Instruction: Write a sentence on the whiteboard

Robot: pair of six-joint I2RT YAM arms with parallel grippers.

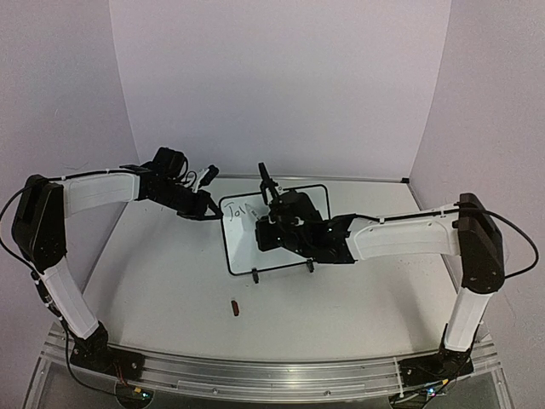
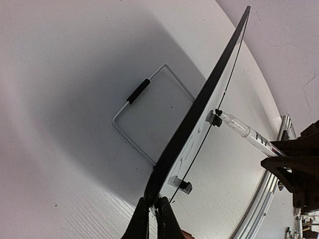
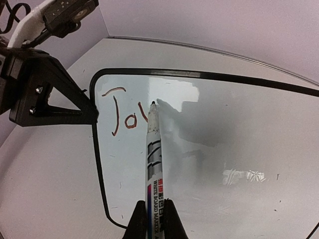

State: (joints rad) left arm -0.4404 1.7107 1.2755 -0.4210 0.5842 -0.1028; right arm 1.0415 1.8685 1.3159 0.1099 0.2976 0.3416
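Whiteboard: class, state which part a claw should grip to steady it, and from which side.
Its thin left frame edge, approached from the left: the whiteboard stands tilted on clip feet, the rim is thin enough to pinch, and its face stays free for the marker. The left claw pinches there.

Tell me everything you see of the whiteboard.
The whiteboard is a small glossy white rectangle in a thin black frame with rounded corners. It stands tilted on the table on two black clip feet. Near its upper left corner are red strokes reading roughly "Jo". The left gripper is shut on the edge nearest the left arm. The marker, held in the shut right gripper, has its tip on the surface beside the writing.
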